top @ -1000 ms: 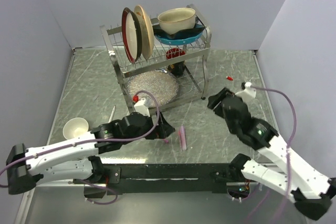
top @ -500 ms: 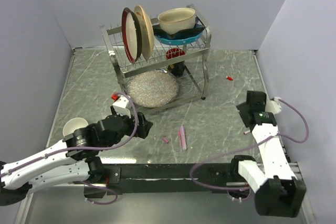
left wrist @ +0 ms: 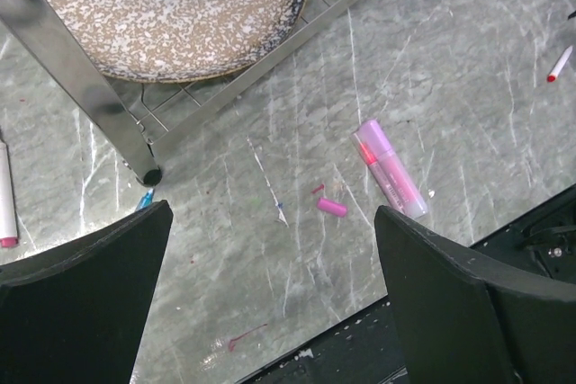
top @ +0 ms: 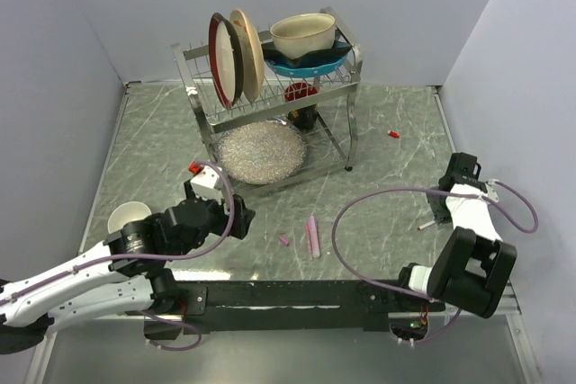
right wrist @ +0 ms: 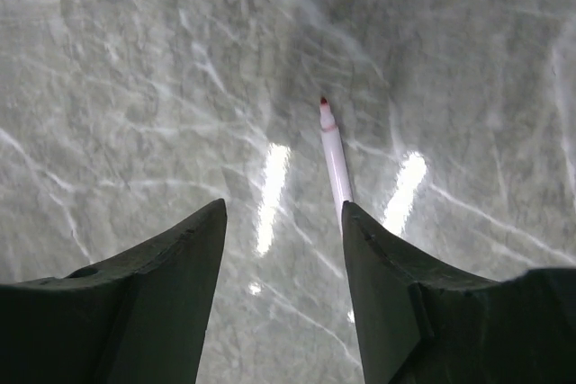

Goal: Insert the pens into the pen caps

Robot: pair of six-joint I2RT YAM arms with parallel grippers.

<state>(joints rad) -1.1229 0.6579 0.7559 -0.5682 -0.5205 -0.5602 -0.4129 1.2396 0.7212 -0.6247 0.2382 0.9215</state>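
Pens: whitish pen [right wrist: 335, 164], red tip, flat on table [right wrist: 135, 87], right side; salmon pink pen [left wrist: 389, 168] near front edge, centre
Pen caps: pink cap [left wrist: 331, 208] just beside salmon pink pen, not touching; red cap [top: 393, 134] far right, toward the back
Right tool [right wrist: 283, 213]: jaws apart, holding nothing, above whitish pen
Left tool [left wrist: 270, 249]: jaws wide, holding nothing, high above table, left of pink cap

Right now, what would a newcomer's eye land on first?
The metal dish rack at back centre, loaded with plates and a bowl. Then the pink pen and a tiny pink cap lying apart at front centre, and the right gripper, open, above a white red-tipped pen at the right.
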